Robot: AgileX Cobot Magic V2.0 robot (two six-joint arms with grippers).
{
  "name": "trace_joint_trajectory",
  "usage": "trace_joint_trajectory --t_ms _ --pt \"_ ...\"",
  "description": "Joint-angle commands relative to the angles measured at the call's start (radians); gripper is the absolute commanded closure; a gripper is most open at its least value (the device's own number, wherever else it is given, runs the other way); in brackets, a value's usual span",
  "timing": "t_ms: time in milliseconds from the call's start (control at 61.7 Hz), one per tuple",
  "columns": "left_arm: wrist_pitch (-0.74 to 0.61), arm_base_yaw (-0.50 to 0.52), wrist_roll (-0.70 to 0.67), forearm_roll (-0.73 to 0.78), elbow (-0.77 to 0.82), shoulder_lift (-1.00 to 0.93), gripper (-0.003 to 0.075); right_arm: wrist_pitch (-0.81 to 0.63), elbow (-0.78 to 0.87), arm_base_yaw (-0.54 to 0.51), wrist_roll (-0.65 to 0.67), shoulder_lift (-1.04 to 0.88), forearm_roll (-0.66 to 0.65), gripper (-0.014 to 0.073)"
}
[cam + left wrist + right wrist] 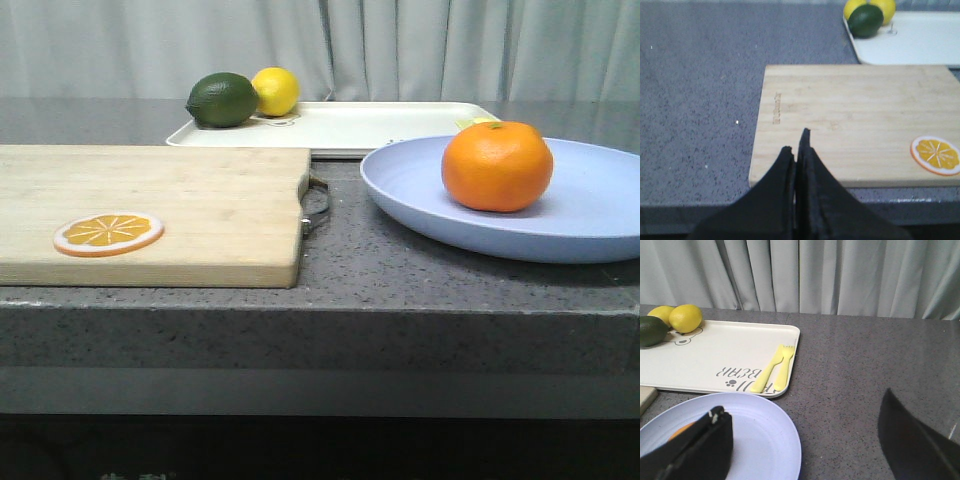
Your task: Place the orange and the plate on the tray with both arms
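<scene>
The orange (497,166) sits on the lavender-blue plate (600,200) at the right of the table. The cream tray (400,125) lies behind the plate, toward the back. Neither gripper shows in the front view. In the right wrist view my right gripper (802,402) is open and empty, one finger over the plate (765,440), the other over bare table. Only a sliver of the orange (684,429) shows behind that finger, and the tray (715,360) lies beyond. My left gripper (797,142) is shut and empty above the near edge of the cutting board.
A wooden cutting board (180,200) with an orange slice (108,234) lies at the left. A green lime (222,99) and lemon (276,90) sit on the tray's far left corner. A yellow fork and knife (775,367) lie on its right side. A curtain hangs behind.
</scene>
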Motion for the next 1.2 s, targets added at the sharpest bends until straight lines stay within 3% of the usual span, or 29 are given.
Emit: trace_joint_trajectory --t_ms 0,275,567,680,810,988,1183 --pt "-0.139 0.003 -0.008 -0.011 0.006 -0.037 0.0738 -0.070 -0.039 -0.004 -0.005 0.006 0.002 -0.0009" --pt "-0.192 0.003 -0.008 -0.011 0.042 -0.063 0.0738 0.012 -0.064 -0.004 -0.003 0.082 0.002 -0.0009" --pt "-0.194 0.003 -0.008 -0.011 0.042 -0.063 0.0738 0.255 -0.317 -0.039 0.072 0.455 0.002 -0.0005" --pt "-0.194 0.003 -0.008 -0.011 0.042 -0.063 0.0738 0.343 -0.408 -0.099 0.073 0.611 0.003 0.0058" --pt "-0.194 0.003 -0.008 -0.011 0.042 -0.063 0.0738 0.418 -0.485 -0.126 0.005 0.751 0.029 0.0146" --pt "-0.194 0.003 -0.008 -0.011 0.042 -0.063 0.0738 0.499 -0.545 -0.126 -0.184 0.877 0.222 0.0148" --pt "-0.194 0.003 -0.008 -0.011 0.042 -0.063 0.0738 0.503 -0.552 -0.126 -0.232 0.937 0.266 0.0149"
